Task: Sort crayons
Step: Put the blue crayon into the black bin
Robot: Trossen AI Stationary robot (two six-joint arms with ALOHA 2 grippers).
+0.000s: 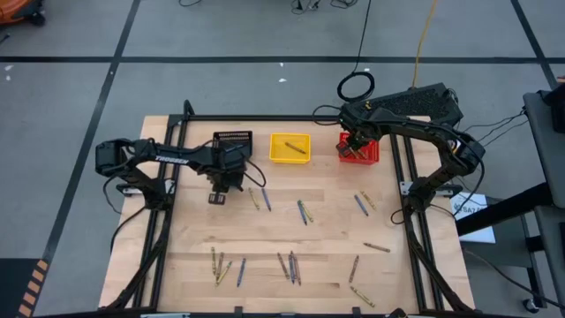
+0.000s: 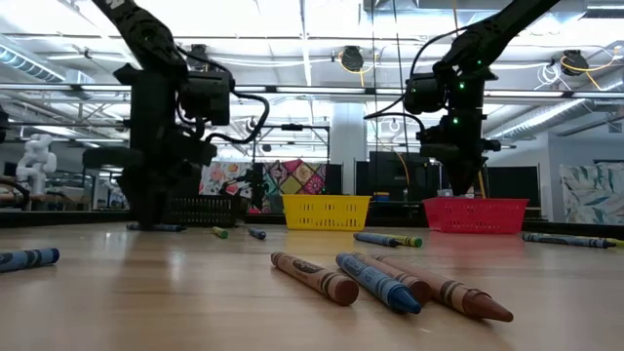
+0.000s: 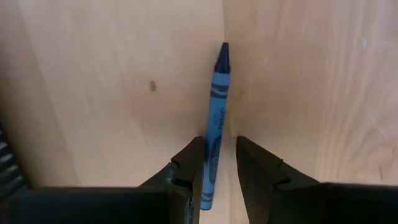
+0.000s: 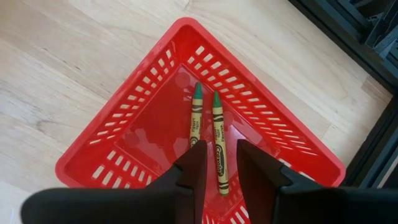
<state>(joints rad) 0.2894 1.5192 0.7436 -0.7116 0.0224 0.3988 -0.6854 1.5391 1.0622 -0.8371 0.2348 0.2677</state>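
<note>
Sorting is in an early stage, by my reading. The red slotted plastic basket [image 4: 124,134] at the table's far right holds two green paper-wrapped crayons [image 4: 217,140], lying side by side on its floor. The yellow plastic basket [image 1: 290,147] at far centre holds one brown crayon [image 1: 297,148]. The black slotted basket [image 1: 232,141] at far left: contents cannot be made out. Most of the loose crayons [image 1: 292,266], blue, olive and brown, lie scattered on the pale wooden tabletop [image 1: 327,230], many near the front edge.

The left gripper [image 3: 220,163] is down at the table just in front of the black basket. Its fingers stand narrowly apart, astride a blue paper-wrapped crayon [image 3: 217,99] that lies flat on the wood; whether the pads touch it cannot be told. Not yet lifted.

The right gripper [image 4: 221,163] hangs above the red basket, fingers narrowly apart, holding nothing.
</note>
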